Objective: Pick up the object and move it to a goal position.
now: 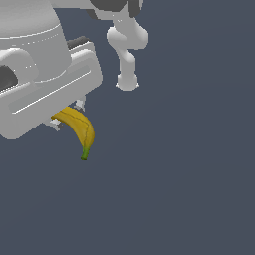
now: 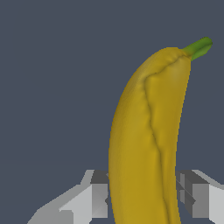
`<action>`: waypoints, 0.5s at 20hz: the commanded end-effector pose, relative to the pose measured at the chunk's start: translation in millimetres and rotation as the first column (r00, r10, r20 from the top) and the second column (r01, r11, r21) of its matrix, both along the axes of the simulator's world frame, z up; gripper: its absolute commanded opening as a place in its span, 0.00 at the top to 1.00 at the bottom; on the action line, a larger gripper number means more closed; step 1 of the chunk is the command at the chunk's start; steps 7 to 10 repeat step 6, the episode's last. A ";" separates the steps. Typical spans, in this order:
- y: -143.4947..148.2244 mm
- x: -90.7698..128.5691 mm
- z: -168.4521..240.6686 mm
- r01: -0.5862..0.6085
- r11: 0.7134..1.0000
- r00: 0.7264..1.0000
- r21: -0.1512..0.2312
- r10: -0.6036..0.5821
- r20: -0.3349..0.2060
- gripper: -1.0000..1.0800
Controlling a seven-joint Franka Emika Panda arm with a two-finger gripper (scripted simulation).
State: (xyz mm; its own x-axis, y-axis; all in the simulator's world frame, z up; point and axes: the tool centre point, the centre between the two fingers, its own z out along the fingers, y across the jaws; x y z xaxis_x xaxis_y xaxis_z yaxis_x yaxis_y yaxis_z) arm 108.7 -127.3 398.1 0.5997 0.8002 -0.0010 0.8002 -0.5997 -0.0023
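Slippage is judged the chief risk: the banana [image 1: 78, 128] is gripped near one end only, so most of its length, down to the green stem tip [image 1: 84, 155], hangs out beyond the pincer [image 1: 66, 114]. A quick swing or a sudden stop on the way to the goal could let the fruit pivot between the fingers or slide free, since its skin is rounded and curved. A goal marker is not seen in either view, so how far the load has to be carried cannot be told.

In the wrist view the banana [image 2: 144, 144] is seen passing between the two fingers [image 2: 98, 192], one pressed to each flank, with the stem tip [image 2: 199, 47] pointing away from the camera. The pincer [image 2: 144, 197] is thus taken to be closed on the fruit. Whether the fruit is clear of the dark tabletop [image 1: 189, 189] cannot be told: no shadow or contact is shown beneath it.
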 end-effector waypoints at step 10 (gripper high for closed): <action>-1.1 1.7 4.5 0.000 1.000 1.000 -0.001 0.000 0.002 1.00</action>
